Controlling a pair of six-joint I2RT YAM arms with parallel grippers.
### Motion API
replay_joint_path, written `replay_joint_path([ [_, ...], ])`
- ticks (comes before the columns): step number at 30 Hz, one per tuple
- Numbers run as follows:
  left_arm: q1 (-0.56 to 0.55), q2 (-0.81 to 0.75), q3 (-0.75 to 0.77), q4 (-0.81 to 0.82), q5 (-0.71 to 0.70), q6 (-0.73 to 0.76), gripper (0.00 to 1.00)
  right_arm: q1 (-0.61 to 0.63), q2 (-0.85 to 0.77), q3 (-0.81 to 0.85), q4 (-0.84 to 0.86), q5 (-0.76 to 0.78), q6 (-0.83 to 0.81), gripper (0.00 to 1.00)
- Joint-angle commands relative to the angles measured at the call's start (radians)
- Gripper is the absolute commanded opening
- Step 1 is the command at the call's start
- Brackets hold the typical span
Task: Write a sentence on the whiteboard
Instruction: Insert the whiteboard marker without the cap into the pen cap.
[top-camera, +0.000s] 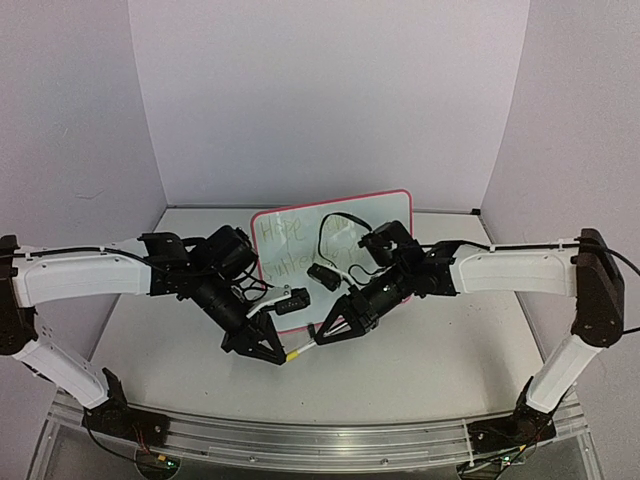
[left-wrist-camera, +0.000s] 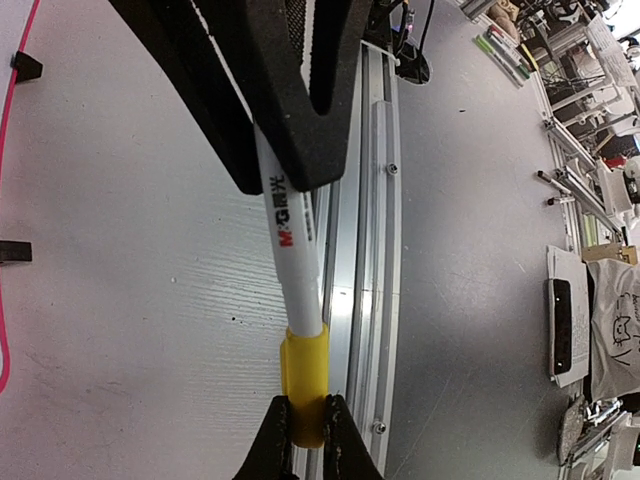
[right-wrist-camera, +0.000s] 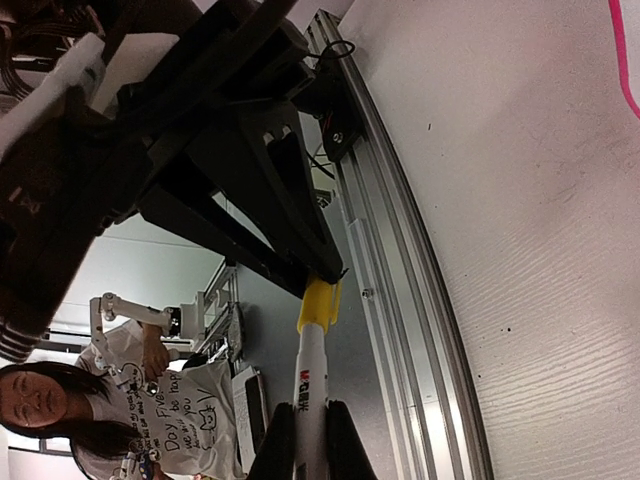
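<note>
We log one whiteboard (top-camera: 392, 213) at the far side of the table (top-camera: 430, 370), behind both grippers, with two faint green lines of the sentence (top-camera: 283, 243) (partly hidden). One marker (left-wrist-camera: 295, 260): the right gripper (right-wrist-camera: 305, 432) clamps its white barrel, and the left gripper (left-wrist-camera: 305, 428) pinches its one yellow cap (left-wrist-camera: 303, 375).
</note>
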Motion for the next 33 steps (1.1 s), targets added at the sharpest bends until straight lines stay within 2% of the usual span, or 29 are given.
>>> replay_joint_path([
  [1,-0.007,0.013,0.061,0.071,0.011,-0.005,0.0,0.041,0.04,0.059,0.028,0.005,-0.02,0.0],
  [13,-0.009,0.031,0.088,0.112,0.033,-0.022,0.0,0.074,0.105,0.085,0.034,-0.006,-0.04,0.0],
  [33,-0.009,0.009,0.11,0.182,0.047,-0.02,0.0,0.084,0.1,0.083,0.065,-0.075,-0.022,0.0],
])
